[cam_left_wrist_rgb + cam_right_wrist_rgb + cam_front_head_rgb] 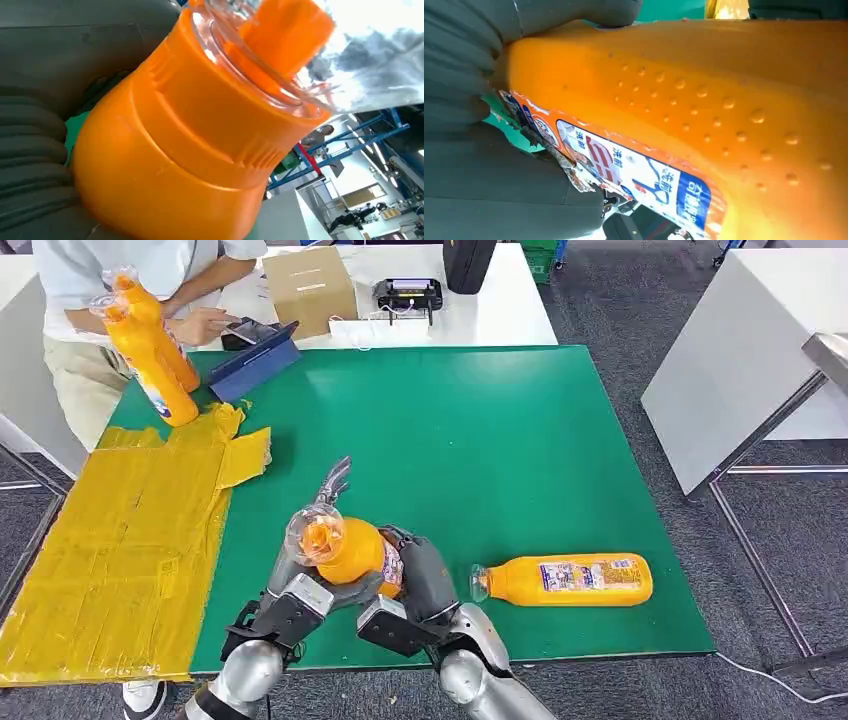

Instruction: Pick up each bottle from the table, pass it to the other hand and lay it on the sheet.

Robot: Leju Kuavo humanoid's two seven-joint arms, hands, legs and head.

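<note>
Holding the handover mid-air: both hands were on one orange bottle (345, 548) near the front edge of the green mat (480, 430), cap end tipped up toward the camera. Your right hand (418, 580) wrapped the lower body, over the label; your left hand (300, 585) lay open against the shoulder and neck side, one finger sticking up past the clear cap. The left didn't have full grip yet.

Second bottle (565, 580) lay on its side on the mat, just right of the held one, cap pointing at it. A person (110, 280) was at the far left corner of the mat, by two more upright bottles (150, 345), beyond the yellow sheet (110, 550), which covers the mat's left edge.

Handling call: bottle looked full, so probably heavy for its size; rigid plastic, smooth, likely slippery. The raised dots (704, 100) on the flank give some purchase. Best hold is the flat body or the stepped shoulder (200, 130), not the clear cap, which could pop off.

Label: blue, white and red, peeling and torn at one edge; Chinese characters readable in the right wrist view, including 洗. Brand not legible.
</note>
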